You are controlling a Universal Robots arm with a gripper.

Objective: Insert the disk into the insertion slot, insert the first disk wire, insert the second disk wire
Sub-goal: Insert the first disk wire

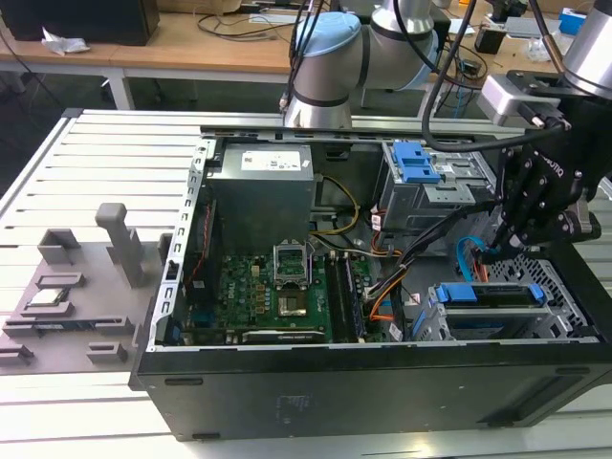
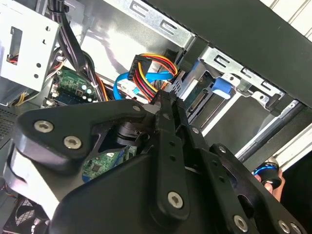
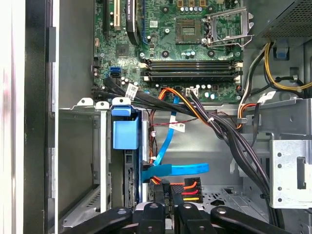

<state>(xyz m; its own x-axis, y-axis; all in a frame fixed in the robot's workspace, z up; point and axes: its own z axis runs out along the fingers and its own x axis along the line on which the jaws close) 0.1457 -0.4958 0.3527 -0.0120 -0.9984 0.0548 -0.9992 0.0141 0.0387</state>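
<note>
The disk (image 1: 490, 295), framed by its blue bracket, lies inside the insertion slot (image 1: 564, 287), the low perforated grey cage at the exterior view's right. My gripper (image 1: 490, 251) hangs just above the disk's inner end. In both wrist views the fingers are closed on a black connector (image 3: 169, 187) with red, orange and yellow wires (image 2: 151, 66), held close to the disk's edge (image 3: 130, 190). A flat blue wire (image 3: 173, 169) runs to that same edge with its plug (image 3: 146, 171) against it. The bracket's blue tab (image 3: 124, 134) sits by the cage wall (image 3: 85, 146).
A taller grey cage with a blue latch (image 1: 416, 163) stands behind the slot. The power supply (image 1: 263, 172) and motherboard (image 1: 277, 287) fill the case's left half in the exterior view. A thick black cable bundle (image 3: 229, 136) crosses beside the gripper. A grey fixture (image 1: 67, 277) lies on the table at the exterior view's left.
</note>
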